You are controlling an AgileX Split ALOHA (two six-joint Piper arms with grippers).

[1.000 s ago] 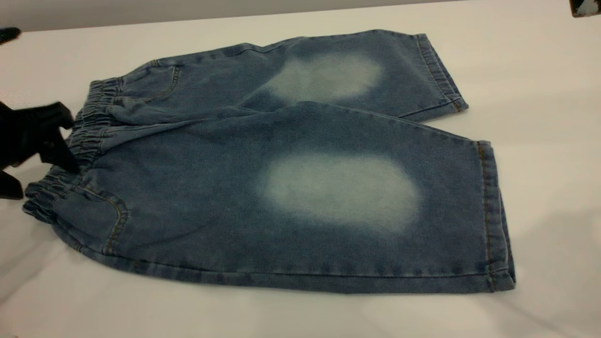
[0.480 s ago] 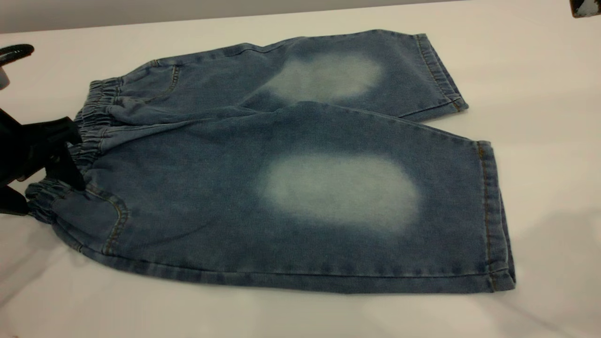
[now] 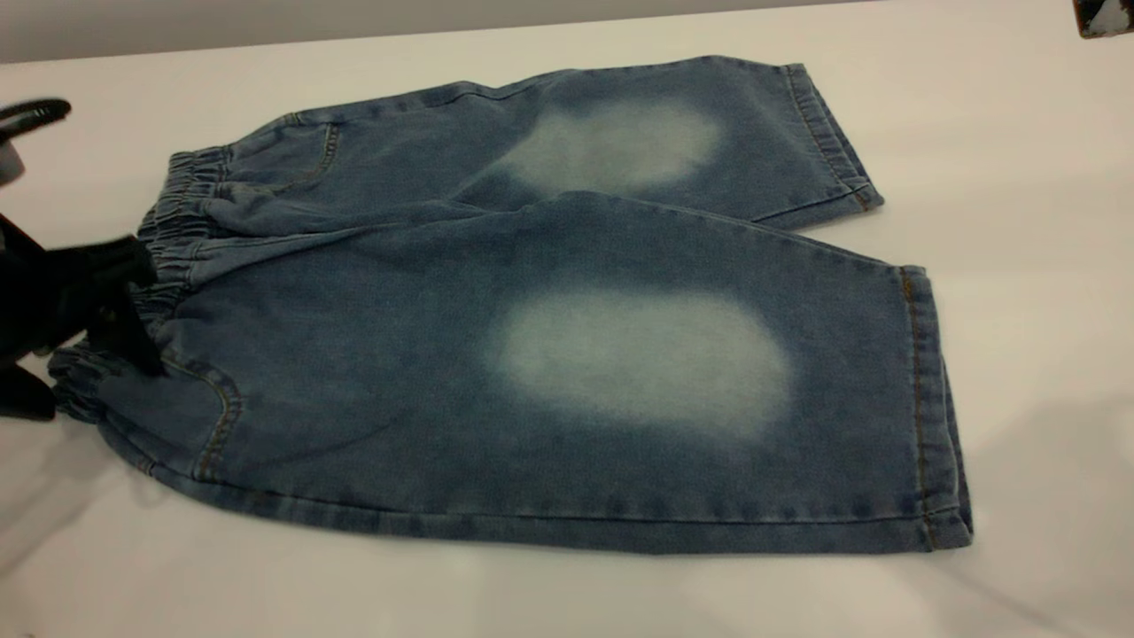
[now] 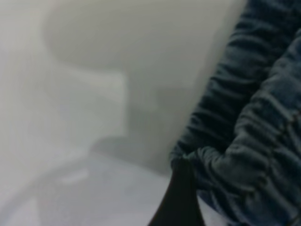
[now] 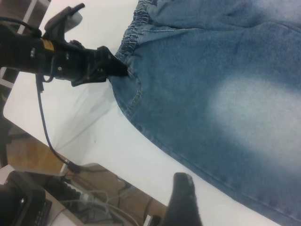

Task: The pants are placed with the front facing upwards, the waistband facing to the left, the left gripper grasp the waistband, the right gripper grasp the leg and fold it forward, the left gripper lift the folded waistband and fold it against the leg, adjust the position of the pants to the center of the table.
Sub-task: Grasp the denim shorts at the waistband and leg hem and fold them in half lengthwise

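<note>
Nearest the camera, the pants (image 3: pixel 567 337) are laid flat on the white desk (image 3: pixel 1019 133), front up, with the near leg's hem towards the right and the far leg fanned out behind it. At the left edge, the left tool (image 3: pixel 133 310) is pressed onto the waistband (image 3: pixel 168 257), one dark finger resting on top of the ruched elastic; whether the fingers have actually closed on cloth cannot be told. A bite on only the top layer is judged the main risk: the puckered band could slide out once lifted, or just the front panel could be raised and the fold left crooked. Furthest off, at the top right corner, the right tool (image 3: pixel 1101 15) is barely seen and its state cannot be told; a leg grasp that comes late would let the garment be dragged sideways. Compared with a second ago, the left tool has been shifted slightly further onto the band and lower along it, while the denim has stayed put.
</note>
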